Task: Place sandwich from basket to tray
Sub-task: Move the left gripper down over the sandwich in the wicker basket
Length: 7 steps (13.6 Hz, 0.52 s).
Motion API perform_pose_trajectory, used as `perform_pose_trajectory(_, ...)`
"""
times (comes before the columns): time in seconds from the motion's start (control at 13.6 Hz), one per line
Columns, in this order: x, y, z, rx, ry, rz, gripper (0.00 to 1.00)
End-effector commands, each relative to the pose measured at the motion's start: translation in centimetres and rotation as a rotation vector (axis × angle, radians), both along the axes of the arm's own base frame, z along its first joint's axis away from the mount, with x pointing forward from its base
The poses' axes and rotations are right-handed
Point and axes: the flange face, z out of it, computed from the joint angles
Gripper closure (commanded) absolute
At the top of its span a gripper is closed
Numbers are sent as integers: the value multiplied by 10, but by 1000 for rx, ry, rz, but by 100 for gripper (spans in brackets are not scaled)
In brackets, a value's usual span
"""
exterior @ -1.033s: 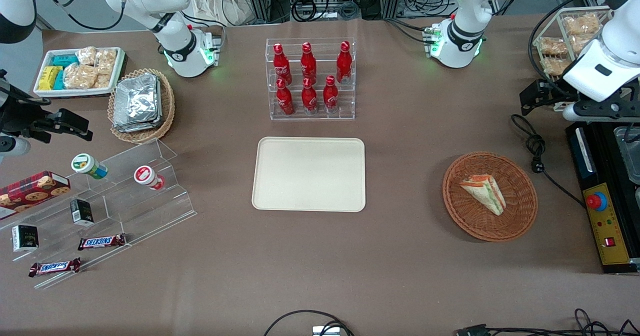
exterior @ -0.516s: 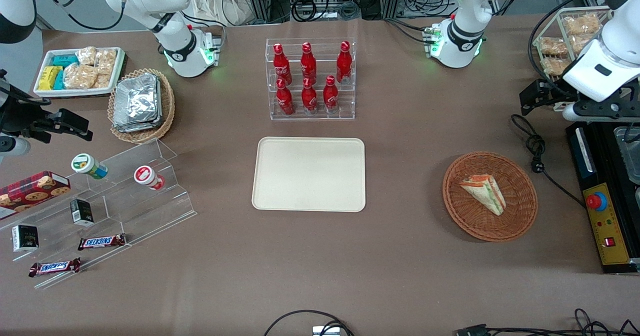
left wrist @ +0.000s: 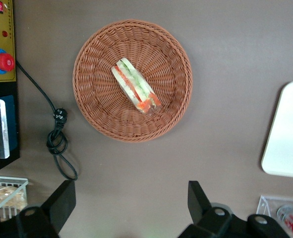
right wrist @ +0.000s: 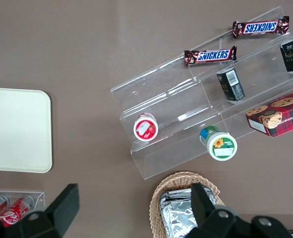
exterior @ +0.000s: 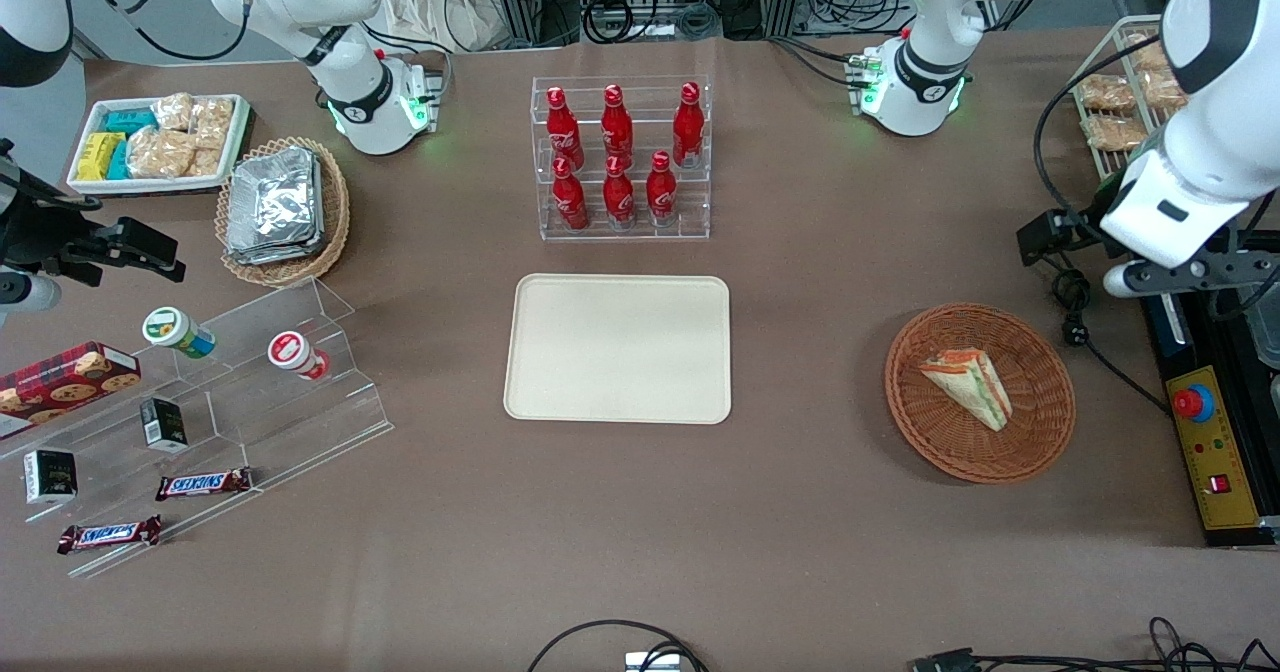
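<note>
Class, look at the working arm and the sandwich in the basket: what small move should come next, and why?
Probably bring the gripper over the sandwich and start lowering. It is open, holds nothing, and hangs high, farther from the front camera than the basket, where the sandwich lies untouched. The tray holds nothing.

sandwich [left wrist: 135,92]: lying in the basket [left wrist: 96,119]
gripper [left wrist: 129,208]: fingers spread wide, above bare table near the basket

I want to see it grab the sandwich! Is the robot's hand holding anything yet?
No, nothing yet. The gripper hangs open above the table, and the sandwich lies untouched in the basket.
</note>
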Motion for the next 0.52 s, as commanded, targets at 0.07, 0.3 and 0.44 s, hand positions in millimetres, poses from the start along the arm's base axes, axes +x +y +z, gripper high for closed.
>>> perform_pose_trajectory(0.07, 31, 3, -49, 16, 0, 164, 0)
perform_pose_trajectory(0.3, 44, 3, -95, 50, 4, 285, 0)
perform_pose_trajectory(0.44, 39, -3, -128, 58, -11, 380, 0)
